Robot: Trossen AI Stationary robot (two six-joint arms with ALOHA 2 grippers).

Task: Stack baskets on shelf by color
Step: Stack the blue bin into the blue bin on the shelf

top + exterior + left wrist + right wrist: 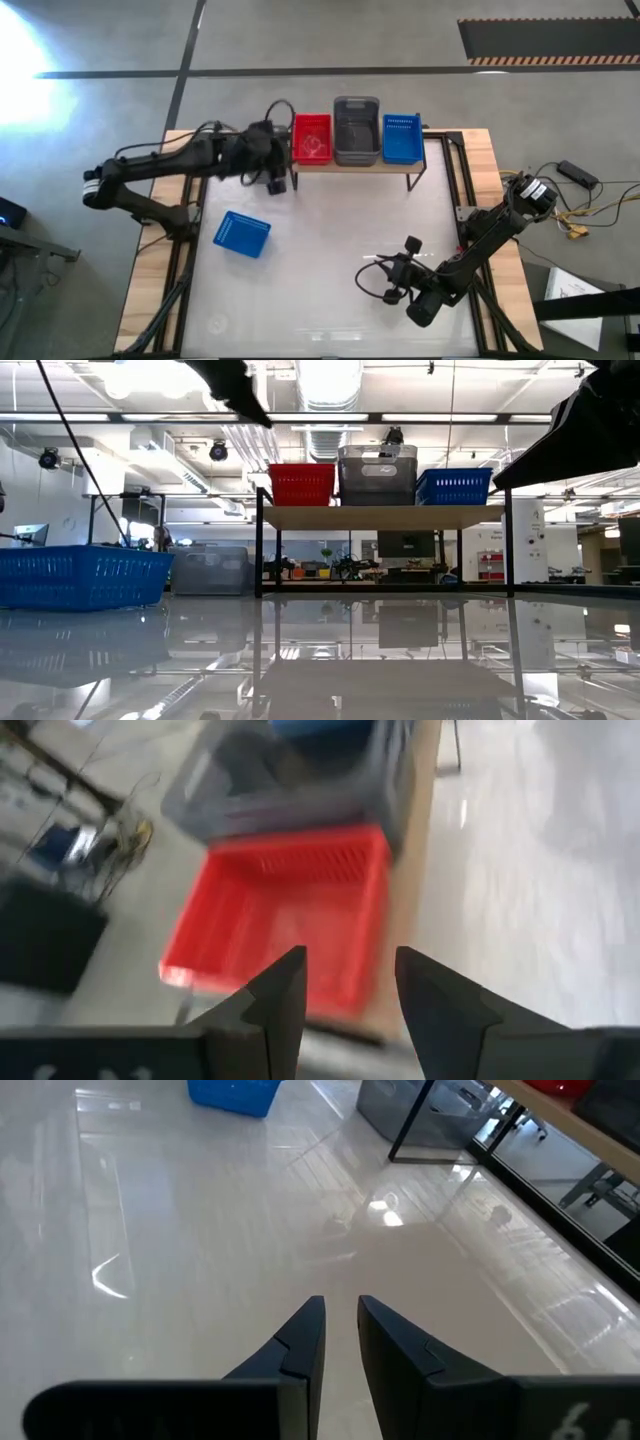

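From above, a low light-wood shelf on thin black legs is seen at the far side of the white tabletop, and three piles of small plastic mesh baskets are lined up on it: a red one, a taller dark grey one in the middle, and a blue one. The colours are kept apart, so each pile can grow with its own kind. One more blue mesh basket is left alone on the tabletop, well apart from the shelf, so the job is judged not yet done. The left gripper is held just beside the red pile, and the right gripper is parked low over the bare tabletop, likely to wait out of the way. From table height, the three piles are seen side by side on the board, the grey one highest, and the lone blue basket sits on the table off to one side. In the left wrist view, the two dark fingers are spread apart with nothing between them, and the red pile lies right below, as if just let go. In the right wrist view, the fingers are nearly together and nothing is held.
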